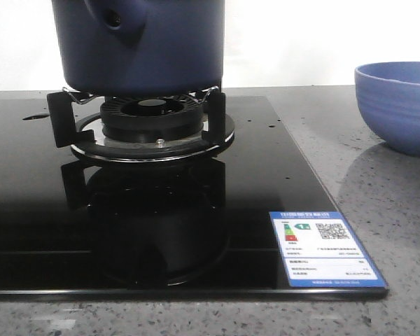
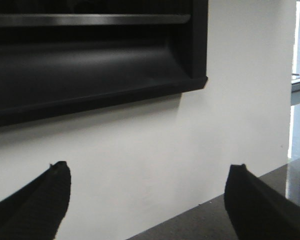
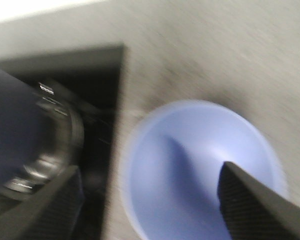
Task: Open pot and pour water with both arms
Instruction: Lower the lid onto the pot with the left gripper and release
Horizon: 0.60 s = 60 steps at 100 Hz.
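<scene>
The dark navy-blue pot point(image 1: 143, 45) stands on the burner support point(image 1: 150, 122) of the black glass hob; its handle stub with a round hole point(image 1: 114, 19) faces me, and its top and lid are cut off. It also shows blurred in the right wrist view point(image 3: 12, 125). A lighter blue bowl point(image 1: 399, 105) stands at the right on the counter. My right gripper point(image 3: 149, 192) is open and empty above the bowl point(image 3: 200, 170), beside the pot. My left gripper point(image 2: 150, 195) is open and empty, facing the white wall. Neither gripper shows in the front view.
The hob point(image 1: 42, 210) carries a blue and white energy label point(image 1: 323, 248) at its front right corner. Grey speckled counter point(image 1: 392, 210) runs to the right. A black range hood point(image 2: 90, 55) hangs on the wall in the left wrist view.
</scene>
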Each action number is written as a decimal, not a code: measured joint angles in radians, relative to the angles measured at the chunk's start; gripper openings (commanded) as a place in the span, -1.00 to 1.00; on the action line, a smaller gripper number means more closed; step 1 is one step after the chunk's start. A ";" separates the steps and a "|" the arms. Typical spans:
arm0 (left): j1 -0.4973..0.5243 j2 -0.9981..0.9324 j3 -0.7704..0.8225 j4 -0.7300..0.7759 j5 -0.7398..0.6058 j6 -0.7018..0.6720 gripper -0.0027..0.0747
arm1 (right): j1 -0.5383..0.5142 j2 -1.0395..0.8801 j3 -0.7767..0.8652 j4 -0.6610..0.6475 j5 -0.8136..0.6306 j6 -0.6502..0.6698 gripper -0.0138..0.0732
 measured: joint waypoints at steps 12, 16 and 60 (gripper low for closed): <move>0.086 -0.050 0.000 0.002 0.091 0.000 -0.59 | 0.002 -0.014 0.000 0.221 -0.067 -0.157 -0.54; 0.116 -0.064 0.000 0.000 0.136 0.000 -0.87 | 0.009 -0.023 0.000 0.288 -0.089 -0.214 -0.81; 0.353 -0.459 0.448 -0.153 0.075 0.000 -0.98 | 0.125 -0.358 0.380 0.543 -0.427 -0.804 -0.78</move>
